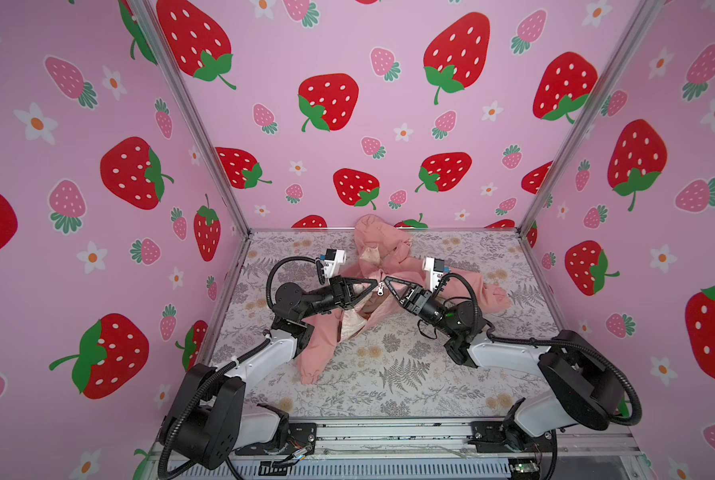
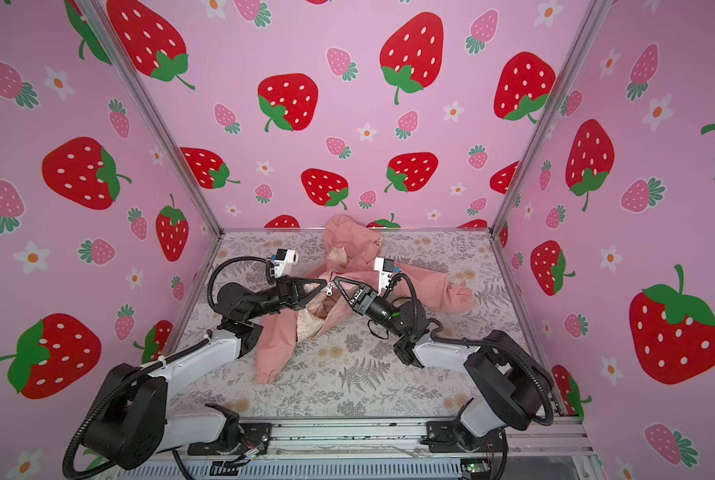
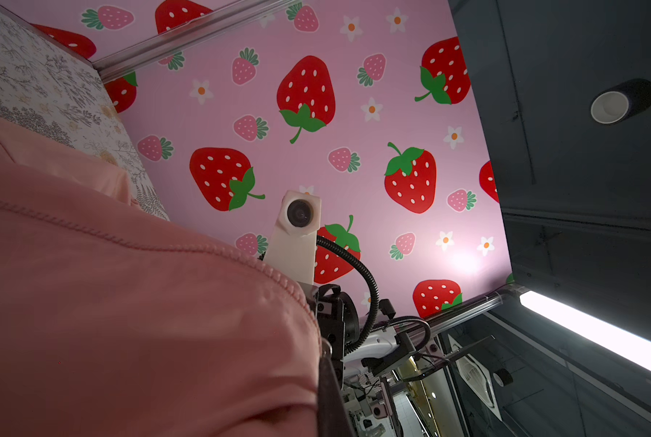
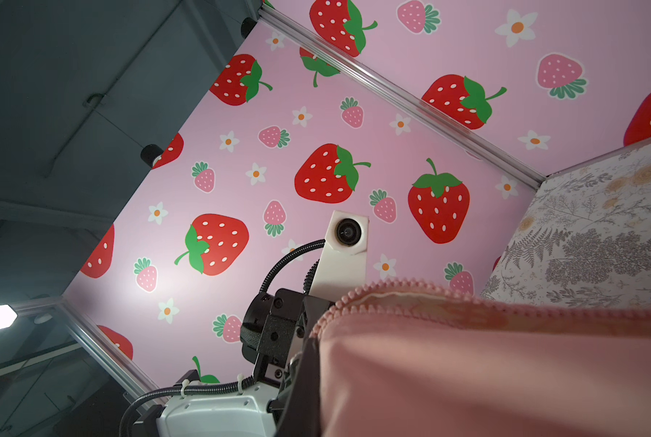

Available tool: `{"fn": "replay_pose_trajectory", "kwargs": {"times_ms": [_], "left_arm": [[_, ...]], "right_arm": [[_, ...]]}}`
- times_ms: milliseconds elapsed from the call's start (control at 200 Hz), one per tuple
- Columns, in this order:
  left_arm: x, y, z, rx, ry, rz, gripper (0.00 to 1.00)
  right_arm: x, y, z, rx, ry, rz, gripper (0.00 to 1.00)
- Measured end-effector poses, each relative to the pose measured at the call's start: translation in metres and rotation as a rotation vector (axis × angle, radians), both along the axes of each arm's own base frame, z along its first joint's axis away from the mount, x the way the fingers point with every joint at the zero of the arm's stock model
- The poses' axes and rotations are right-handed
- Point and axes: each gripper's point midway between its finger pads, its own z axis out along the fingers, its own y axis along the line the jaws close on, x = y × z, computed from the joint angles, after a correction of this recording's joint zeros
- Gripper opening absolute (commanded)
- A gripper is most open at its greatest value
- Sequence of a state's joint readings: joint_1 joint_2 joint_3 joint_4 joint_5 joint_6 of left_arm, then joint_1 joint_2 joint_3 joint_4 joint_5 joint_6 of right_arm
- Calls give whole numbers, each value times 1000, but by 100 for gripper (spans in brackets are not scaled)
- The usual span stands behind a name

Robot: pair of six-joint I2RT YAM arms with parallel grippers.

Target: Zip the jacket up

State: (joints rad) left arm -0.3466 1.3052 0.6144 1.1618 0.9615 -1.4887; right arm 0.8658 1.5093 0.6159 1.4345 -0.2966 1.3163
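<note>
Only overhead — the whole jacket [image 1: 403,266]

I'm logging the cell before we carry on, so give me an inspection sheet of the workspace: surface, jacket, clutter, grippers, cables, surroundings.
Surface: floral-print table cover, lying flat.
Job's things: the jacket lies crumpled mid-table, hood toward the back wall, front open below the zipper pull, cream lining showing.
Clutter: nothing seen.
Grippers: left gripper and right gripper both shut, tips meeting at the zipper, each apparently pinching jacket fabric.
Cables: black corrugated conduits loop beside each wrist.
Surroundings: strawberry-print walls on three sides.
</note>
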Motion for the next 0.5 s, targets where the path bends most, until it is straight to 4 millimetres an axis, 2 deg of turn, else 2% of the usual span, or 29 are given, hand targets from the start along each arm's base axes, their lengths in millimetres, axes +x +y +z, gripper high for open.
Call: {"fn": "replay_pose_trajectory", "kwargs": {"times_ms": [500], "left_arm": [[-1,0,2,-7,-7,-2,0]], "right_arm": [[1,-11,3,15,3,-44,0]]}}
